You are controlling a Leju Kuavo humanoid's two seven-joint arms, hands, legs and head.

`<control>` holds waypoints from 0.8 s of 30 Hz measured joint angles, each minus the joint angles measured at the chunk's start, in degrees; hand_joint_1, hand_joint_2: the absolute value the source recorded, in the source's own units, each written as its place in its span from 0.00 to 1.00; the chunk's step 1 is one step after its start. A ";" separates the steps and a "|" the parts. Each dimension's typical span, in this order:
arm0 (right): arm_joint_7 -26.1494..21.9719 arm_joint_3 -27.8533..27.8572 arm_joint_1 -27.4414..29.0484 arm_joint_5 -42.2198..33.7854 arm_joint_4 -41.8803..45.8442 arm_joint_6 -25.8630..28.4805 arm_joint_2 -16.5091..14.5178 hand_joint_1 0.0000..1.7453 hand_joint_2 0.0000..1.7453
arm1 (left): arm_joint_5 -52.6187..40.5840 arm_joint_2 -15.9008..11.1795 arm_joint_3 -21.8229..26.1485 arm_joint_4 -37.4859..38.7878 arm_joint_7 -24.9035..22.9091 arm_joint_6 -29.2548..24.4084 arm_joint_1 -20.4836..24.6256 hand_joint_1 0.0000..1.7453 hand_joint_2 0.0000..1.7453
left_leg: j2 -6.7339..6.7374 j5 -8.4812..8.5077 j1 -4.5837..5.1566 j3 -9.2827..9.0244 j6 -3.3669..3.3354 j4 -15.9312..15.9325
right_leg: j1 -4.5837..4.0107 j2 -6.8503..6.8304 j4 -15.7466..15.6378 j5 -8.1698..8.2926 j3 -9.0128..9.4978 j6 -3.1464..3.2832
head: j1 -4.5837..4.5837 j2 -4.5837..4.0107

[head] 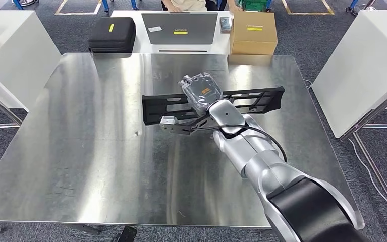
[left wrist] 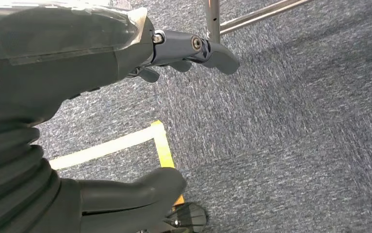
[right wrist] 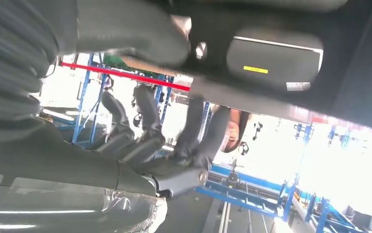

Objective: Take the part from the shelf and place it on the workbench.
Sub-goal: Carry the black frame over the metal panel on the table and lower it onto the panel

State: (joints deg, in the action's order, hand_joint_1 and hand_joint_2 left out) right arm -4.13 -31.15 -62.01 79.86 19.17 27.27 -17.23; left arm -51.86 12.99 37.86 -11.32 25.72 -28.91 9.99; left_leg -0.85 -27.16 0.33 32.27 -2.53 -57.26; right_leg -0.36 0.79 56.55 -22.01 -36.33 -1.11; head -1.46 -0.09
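Part (head: 214, 103) on the workbench (head: 90, 151), right of centre; case (head: 112, 34), laptop (head: 179, 28), box (head: 253, 33) behind

Looked like an industrial workshop or test lab: bare brushed-steel workbench (head: 80, 151) on grey carpet (left wrist: 295, 121) marked with yellow floor tape (left wrist: 162, 145), blue steel racking (right wrist: 84, 104) under bright lights, white side tables (head: 363, 65), closed grey laptop (head: 179, 27), brown cardboard box (head: 253, 33), black zipped case (head: 112, 34).

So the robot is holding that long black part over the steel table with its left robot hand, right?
Not quite: it is the right robot hand that holds the black part over the steel table, as the head view shows. The left robot hand hangs over the carpet, holding nothing.
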 joint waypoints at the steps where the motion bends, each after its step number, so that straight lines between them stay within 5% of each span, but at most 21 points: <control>1: 0.08 0.00 0.00 0.15 0.00 -0.01 0.12 0.00 1.00 | -0.23 0.02 -0.13 0.00 -0.49 0.35 -0.01 0.00 0.00 | 0.00 0.01 0.01 0.00 0.01 0.00 | 0.00 0.00 0.00 0.00 0.01 0.00 | 0.00 0.00; 24: 0.54 0.17 -1.98 0.35 0.02 -2.68 1.54 0.00 1.00 | -0.40 -0.05 -0.68 0.00 -3.55 1.81 -0.02 0.00 0.00 | -0.01 0.00 0.12 -0.02 0.00 -0.01 | 0.14 -0.01 0.00 0.00 0.05 -0.01 | -0.01 0.00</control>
State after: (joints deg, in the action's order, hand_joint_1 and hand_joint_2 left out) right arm -3.58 -30.97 -63.99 80.21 19.19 24.59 -15.69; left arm -52.26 12.94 37.18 -11.32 22.16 -27.10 9.98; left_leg -0.86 -27.16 0.45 32.25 -2.53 -57.27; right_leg -0.22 0.78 56.55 -22.01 -36.27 -1.12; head -1.46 -0.09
